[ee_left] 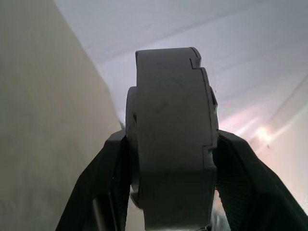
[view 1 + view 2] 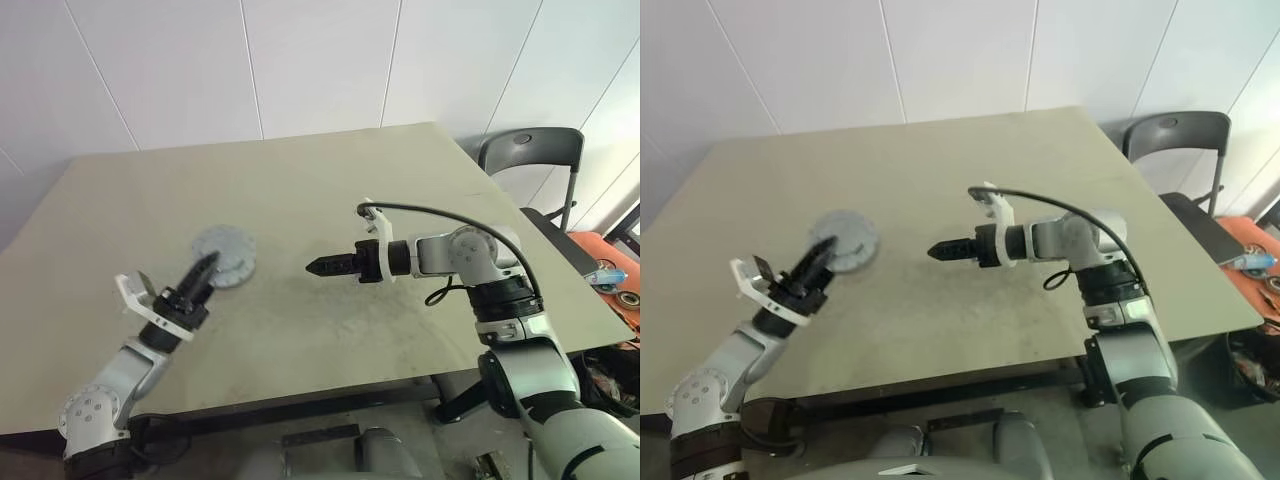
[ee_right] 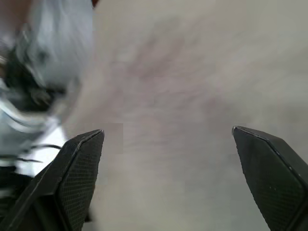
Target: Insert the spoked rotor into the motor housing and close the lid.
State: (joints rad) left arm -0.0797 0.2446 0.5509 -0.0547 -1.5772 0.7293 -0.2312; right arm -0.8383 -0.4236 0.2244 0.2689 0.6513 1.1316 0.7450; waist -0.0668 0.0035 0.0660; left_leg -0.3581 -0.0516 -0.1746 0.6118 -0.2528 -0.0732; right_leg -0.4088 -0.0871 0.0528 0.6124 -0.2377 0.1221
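Two grippers over beige table (image 2: 300,190): left gripper (image 2: 205,268) clamps round grey ribbed metal motor housing edgewise, lifted at table's left; right gripper (image 2: 318,266) spread wide, empty, mid-table.

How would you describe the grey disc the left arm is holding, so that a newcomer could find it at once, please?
Start at the beige table and look toward its left side, about midway between the front and back edges. There the left gripper clamps a thick grey round assembly on edge between its black fingers. It is the one round grey part above the tabletop; the right gripper holds nothing.
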